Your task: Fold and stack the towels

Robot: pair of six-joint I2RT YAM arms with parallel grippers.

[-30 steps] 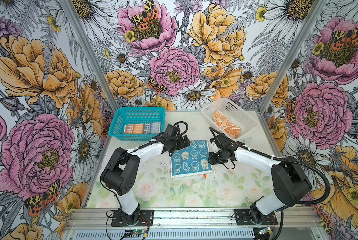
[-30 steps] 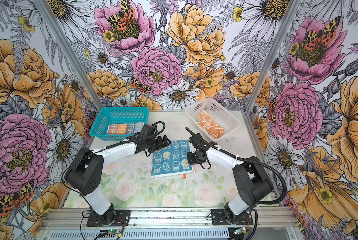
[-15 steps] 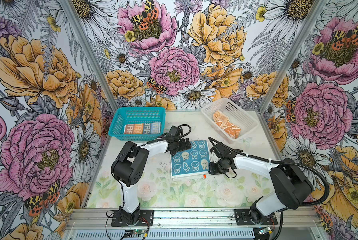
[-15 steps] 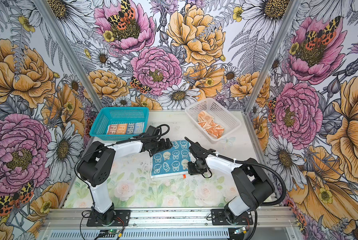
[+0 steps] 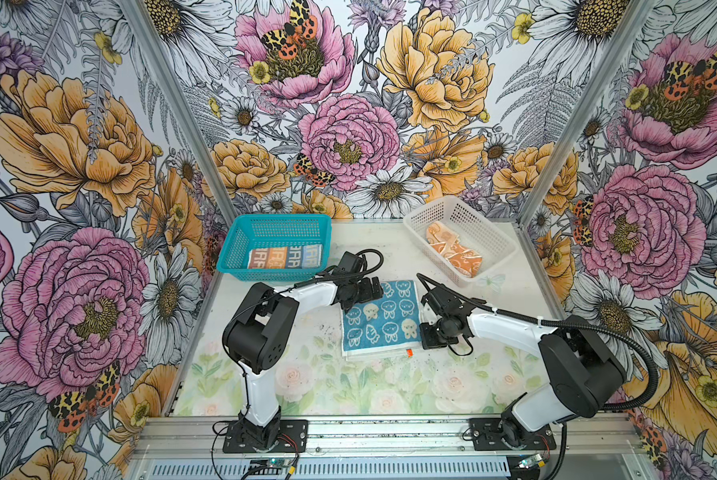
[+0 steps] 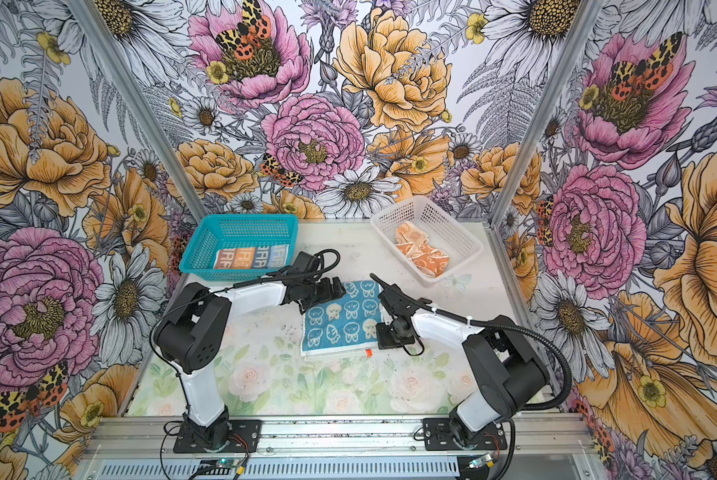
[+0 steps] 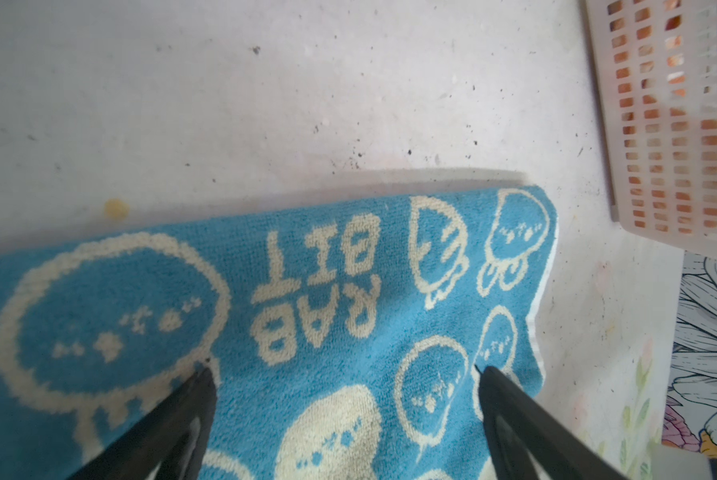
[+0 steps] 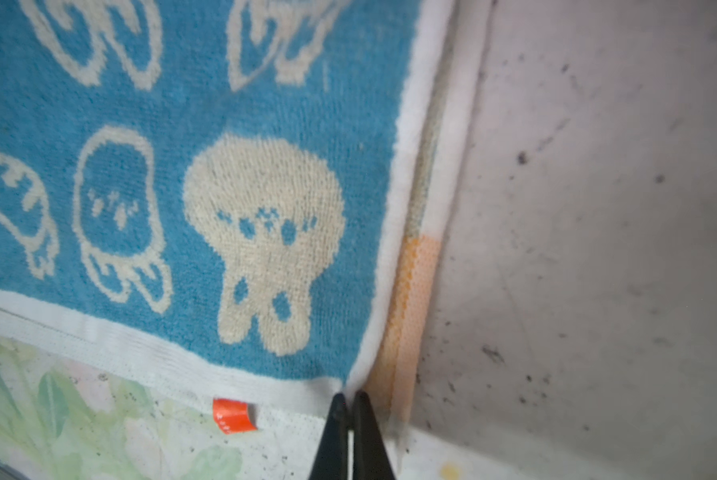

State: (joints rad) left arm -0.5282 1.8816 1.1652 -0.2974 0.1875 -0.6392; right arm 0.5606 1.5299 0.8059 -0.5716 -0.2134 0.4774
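The teal bunny towel (image 5: 380, 322) lies folded at the centre of the bench (image 5: 306, 395) in both top views. The left gripper (image 7: 343, 371) is spread wide over its upper left corner, while the right gripper (image 8: 349, 395) has its tips pressed together at the lower right hem. The lettered towel (image 5: 284, 257) sits in the blue basket (image 5: 277, 228), and the peach towel (image 5: 456, 251) in the white basket (image 5: 473, 220)

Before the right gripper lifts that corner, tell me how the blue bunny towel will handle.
Probably floppy: the blue towel is thin looped terry lying in flat folded layers, so it should drape from the corner the right gripper pinches. The layers may slide apart, since only that corner seems held.
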